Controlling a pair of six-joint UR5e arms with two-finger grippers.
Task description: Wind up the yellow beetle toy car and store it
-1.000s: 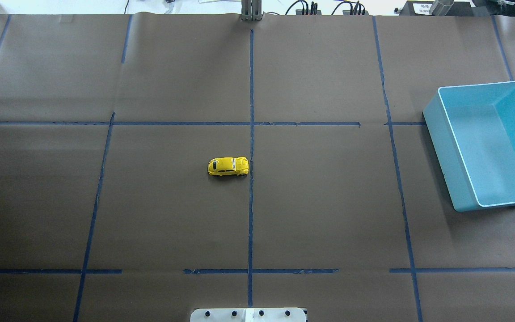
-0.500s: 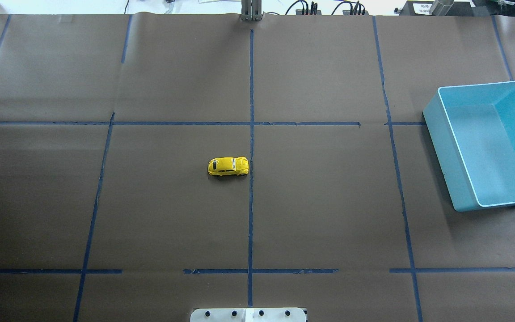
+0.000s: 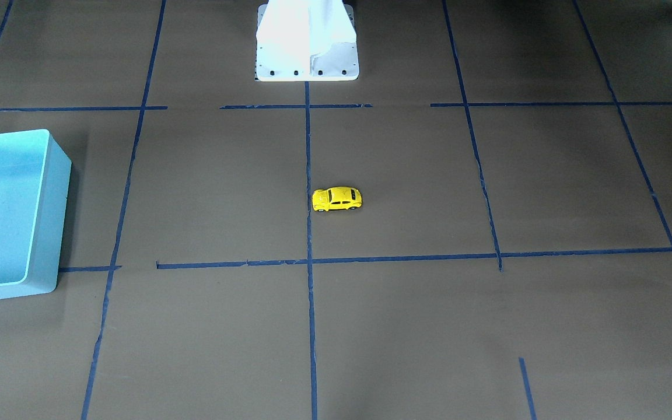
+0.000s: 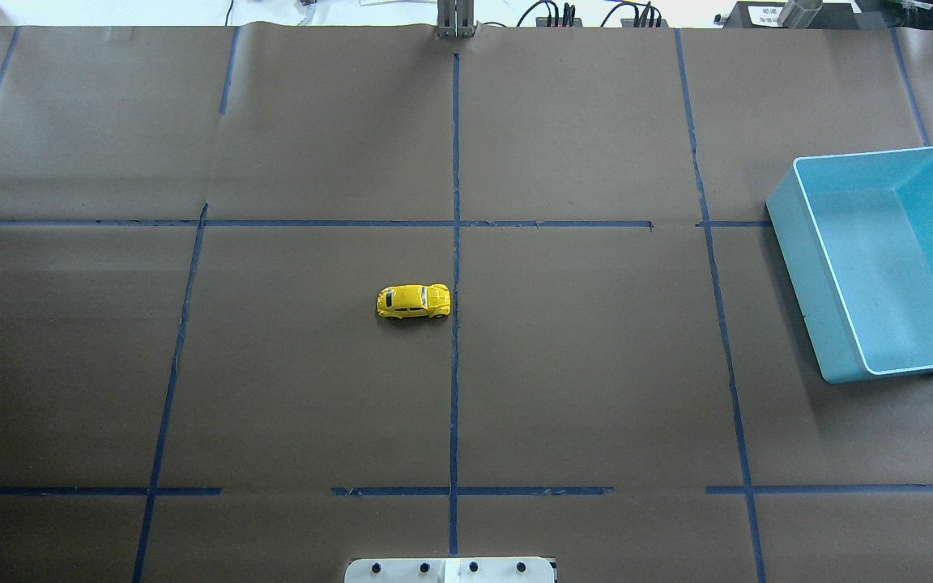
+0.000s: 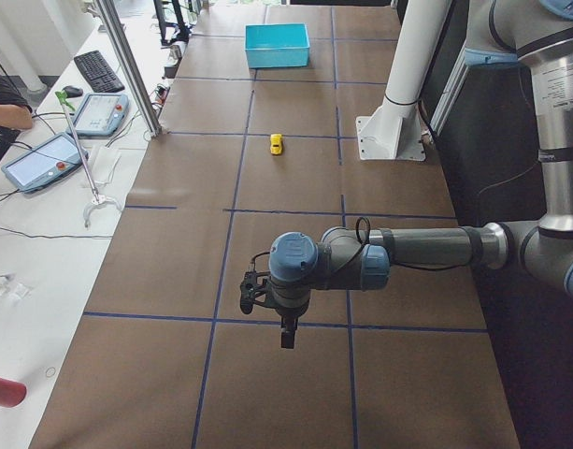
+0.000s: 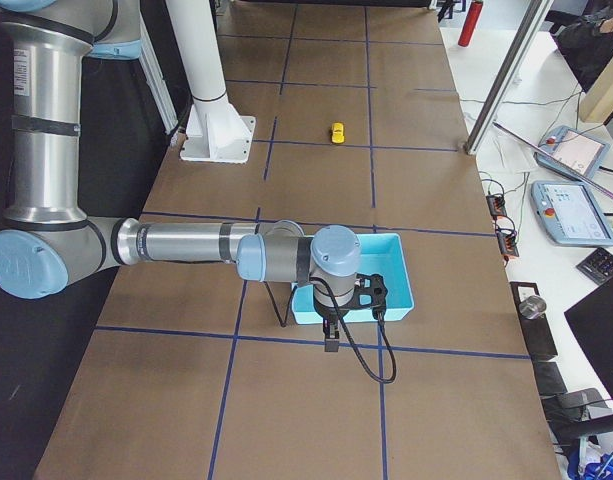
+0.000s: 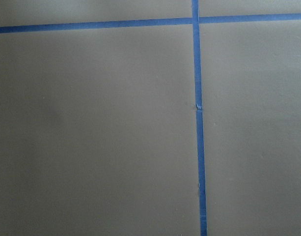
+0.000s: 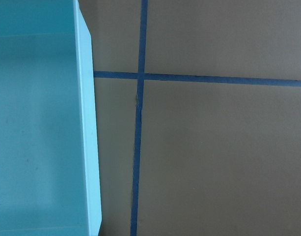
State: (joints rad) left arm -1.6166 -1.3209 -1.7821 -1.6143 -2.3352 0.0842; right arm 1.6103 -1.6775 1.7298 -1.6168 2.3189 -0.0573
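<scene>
the left gripper [image 5: 286,339], a black two-finger tool, shows only in the side view from the table's left end. from there i cannot tell how far its jaws stand apart. the right gripper [image 6: 331,343], the same kind of tool, shows only in the opposite side view, and its opening cannot be told either. both are well apart from the toy.

counted: two arms, two grippers, one small bright yellow beetle-shaped toy car [image 4: 413,302], one turquoise rectangular plastic bin [image 4: 794,267].

the car stands on its wheels near the middle of the brown paper table cover [image 4: 596,364]. one end lies just beside the central blue tape line [image 4: 455,162], on the robot's left of it. the bin sits at the robot's right, well apart from the car.

each arm reaches level out over its end of the table, wrist turned down and fingers pointing at the paper. the right gripper hangs just beside the bin's outer wall.
</scene>
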